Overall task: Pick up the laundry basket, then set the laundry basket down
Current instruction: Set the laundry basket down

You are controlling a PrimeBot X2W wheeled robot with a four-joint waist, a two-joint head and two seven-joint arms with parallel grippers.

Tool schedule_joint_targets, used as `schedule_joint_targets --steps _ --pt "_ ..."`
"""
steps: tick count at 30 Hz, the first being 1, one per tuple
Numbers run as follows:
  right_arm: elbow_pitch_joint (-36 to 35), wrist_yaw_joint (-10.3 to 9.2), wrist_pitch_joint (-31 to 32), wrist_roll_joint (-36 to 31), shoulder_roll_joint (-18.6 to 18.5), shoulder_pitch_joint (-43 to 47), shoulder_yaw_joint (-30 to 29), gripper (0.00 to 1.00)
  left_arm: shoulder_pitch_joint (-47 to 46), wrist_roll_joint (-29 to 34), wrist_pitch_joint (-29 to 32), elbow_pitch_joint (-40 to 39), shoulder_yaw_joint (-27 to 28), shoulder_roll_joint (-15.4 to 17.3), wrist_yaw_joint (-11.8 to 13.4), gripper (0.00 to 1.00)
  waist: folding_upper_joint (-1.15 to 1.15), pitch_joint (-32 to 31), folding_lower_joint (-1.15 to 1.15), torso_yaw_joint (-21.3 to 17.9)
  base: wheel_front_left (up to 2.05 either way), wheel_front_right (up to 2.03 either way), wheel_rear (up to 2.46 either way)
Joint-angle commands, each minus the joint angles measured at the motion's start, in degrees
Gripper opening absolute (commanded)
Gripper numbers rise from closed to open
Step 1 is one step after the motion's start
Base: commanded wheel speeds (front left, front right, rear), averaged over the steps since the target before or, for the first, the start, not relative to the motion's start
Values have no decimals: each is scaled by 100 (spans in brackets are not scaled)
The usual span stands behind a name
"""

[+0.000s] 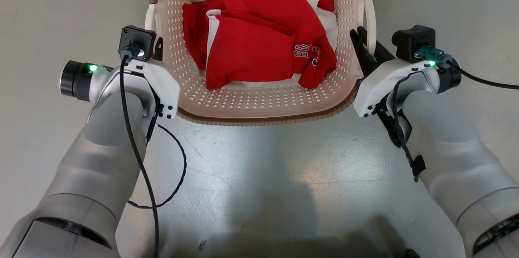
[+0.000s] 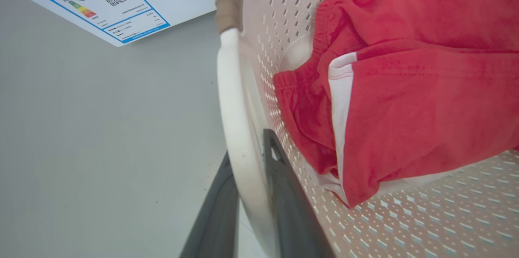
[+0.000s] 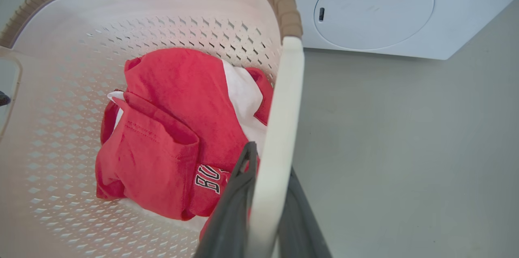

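Bare grey floor [image 1: 259,177] lies open around us on both sides; the white washing machine [image 3: 446,14] stands close beyond the far rim. The laundry basket [image 1: 259,106], holding red clothes [image 1: 259,26], sits straight ahead between our arms. Our left hand [image 2: 248,148] clamps its left handle [image 2: 233,99], and our right hand [image 3: 271,160] its right handle [image 3: 284,99], with one finger inside and one outside each.

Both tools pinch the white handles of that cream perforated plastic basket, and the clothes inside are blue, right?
Not blue: the head view shows the crumpled clothes are red and white. The left tool and right tool do pinch the white handles of the cream perforated plastic basket.
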Motion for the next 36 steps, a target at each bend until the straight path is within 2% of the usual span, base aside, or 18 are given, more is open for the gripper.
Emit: schedule_joint_targets --steps 1,16,36 --pt "-147 46 -30 -191 121 293 -3 0 -62 18 -110 -108 45 140 54 0 0 20 0 9 0 0 0" --pt "-141 46 -30 -586 278 444 -384 0 -133 8 -113 -146 30 161 90 0 0 156 0 -18 0 0 0" --pt "-114 46 -30 -752 307 417 -524 0 -174 -36 -114 -112 -6 118 117 0 0 301 0 -28 0 0 0"
